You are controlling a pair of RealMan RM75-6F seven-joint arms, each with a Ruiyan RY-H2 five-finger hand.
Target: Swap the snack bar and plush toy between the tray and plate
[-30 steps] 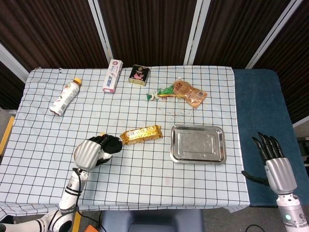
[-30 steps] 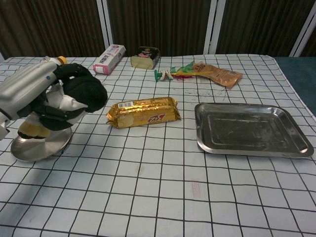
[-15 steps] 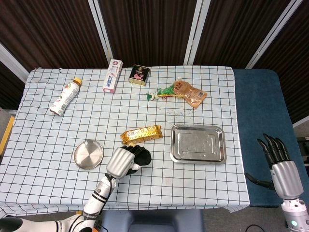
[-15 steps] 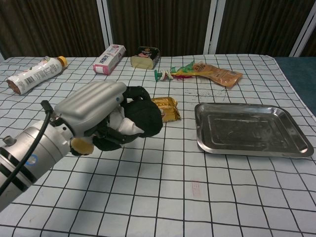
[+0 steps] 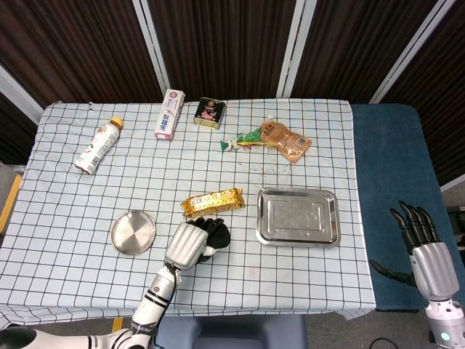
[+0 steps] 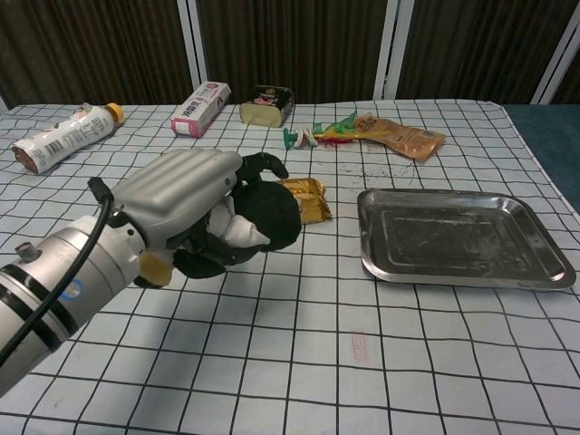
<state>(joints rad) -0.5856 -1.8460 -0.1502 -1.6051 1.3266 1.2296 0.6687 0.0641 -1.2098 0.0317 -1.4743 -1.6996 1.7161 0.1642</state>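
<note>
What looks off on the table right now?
The snack bar lies on the bare cloth, in neither the tray nor the plate; both are empty. The left hand holds the plush toy beside it.

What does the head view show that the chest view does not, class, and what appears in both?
Only the head view shows the round plate, lying bare to the left of the left hand, and the right hand, open beyond the table's right edge. Both views show the plush toy's white patch against the hand's fingers. Both show the left hand holding the black plush toy, the gold snack bar lying on the cloth behind it, and the bare steel tray.
</note>
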